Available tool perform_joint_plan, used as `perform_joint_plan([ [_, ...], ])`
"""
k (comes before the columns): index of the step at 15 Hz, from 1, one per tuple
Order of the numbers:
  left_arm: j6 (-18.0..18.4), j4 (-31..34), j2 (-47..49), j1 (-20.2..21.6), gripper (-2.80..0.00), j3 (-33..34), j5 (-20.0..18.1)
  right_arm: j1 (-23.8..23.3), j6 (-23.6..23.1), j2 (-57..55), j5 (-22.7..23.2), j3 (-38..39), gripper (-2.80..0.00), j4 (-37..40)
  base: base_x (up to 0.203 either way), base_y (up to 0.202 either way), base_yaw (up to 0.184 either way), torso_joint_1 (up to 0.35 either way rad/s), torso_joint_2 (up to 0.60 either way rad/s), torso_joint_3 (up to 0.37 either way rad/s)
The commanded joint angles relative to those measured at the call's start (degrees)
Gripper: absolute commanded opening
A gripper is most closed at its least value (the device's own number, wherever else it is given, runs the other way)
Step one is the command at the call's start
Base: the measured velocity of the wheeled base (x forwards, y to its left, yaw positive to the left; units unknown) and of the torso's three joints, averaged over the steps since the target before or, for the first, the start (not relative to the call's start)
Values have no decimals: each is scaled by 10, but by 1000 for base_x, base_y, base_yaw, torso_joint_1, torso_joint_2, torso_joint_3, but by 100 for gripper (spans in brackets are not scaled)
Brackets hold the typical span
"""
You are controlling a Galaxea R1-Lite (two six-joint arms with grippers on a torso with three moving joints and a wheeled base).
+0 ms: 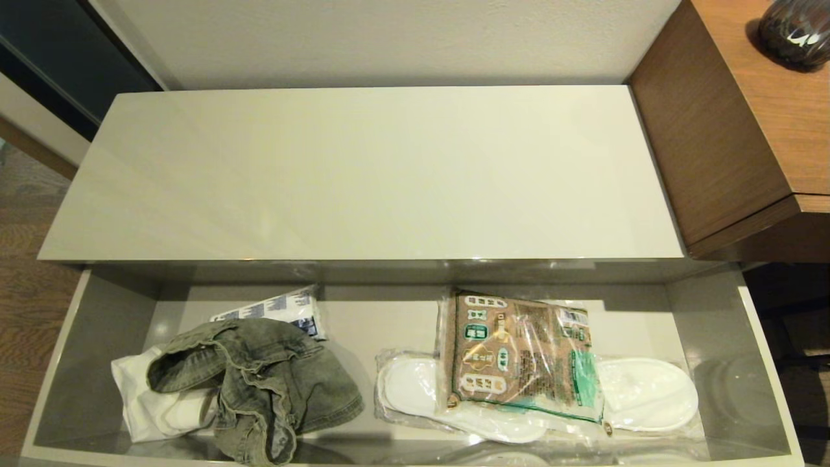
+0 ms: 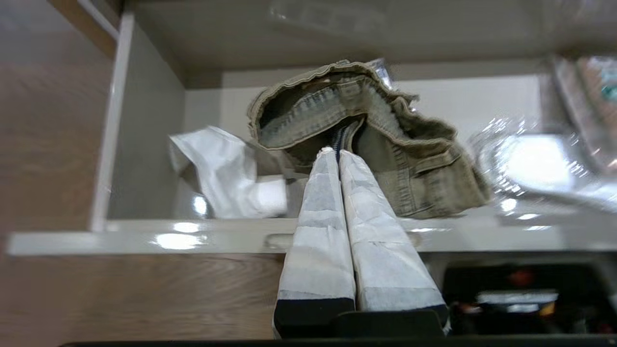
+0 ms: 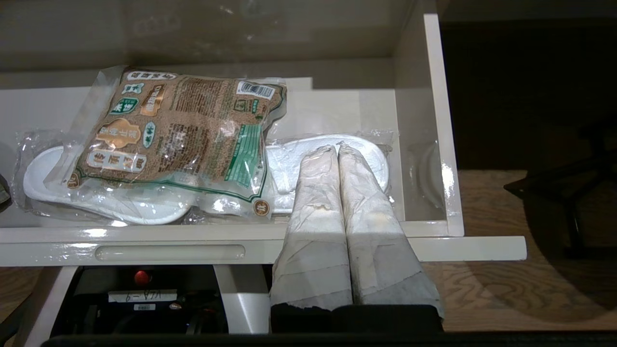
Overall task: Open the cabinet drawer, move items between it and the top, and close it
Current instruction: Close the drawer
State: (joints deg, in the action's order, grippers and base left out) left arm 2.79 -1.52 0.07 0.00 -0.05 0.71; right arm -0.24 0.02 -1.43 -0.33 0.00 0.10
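Drawer (image 1: 91, 363) pulled out, both pincers pressed closed and empty in front of it

Denim garment (image 1: 272, 383) lies bunched at the drawer's left end, over the white cloth (image 1: 146, 402) beside the left wall; left pincer (image 2: 335, 152) hangs before the front edge there. Brown packet (image 1: 519, 353) rests on the wrapped slippers (image 1: 648, 392) toward the right end, right pincer (image 3: 336, 148) before that edge. Cabinet top (image 1: 363, 175) is glossy cream

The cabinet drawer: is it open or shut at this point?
Open. The cabinet drawer is pulled out well beyond the top, exposing its grey interior, where the denim garment and white cloth lie.
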Motion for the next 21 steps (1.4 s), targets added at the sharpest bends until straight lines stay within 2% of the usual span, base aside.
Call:
perform_joint_plan([
  [1, 5, 30, 1, 0, -280, -1, -4, 1, 0, -1, 0, 1, -280, 0, 0, 0, 0, 0, 0, 0],
  [4, 13, 32, 1, 0, -280, -2, -4, 1, 0, -1, 0, 1, -280, 0, 0, 0, 0, 0, 0, 0],
  [8, -7, 26, 1, 1, -280, 0, -5, 0, 0, -1, 0, 1, -280, 0, 0, 0, 0, 0, 0, 0],
  [21, -9, 25, 1, 0, -280, 0, -4, 0, 0, -1, 0, 1, -280, 0, 0, 0, 0, 0, 0, 0],
])
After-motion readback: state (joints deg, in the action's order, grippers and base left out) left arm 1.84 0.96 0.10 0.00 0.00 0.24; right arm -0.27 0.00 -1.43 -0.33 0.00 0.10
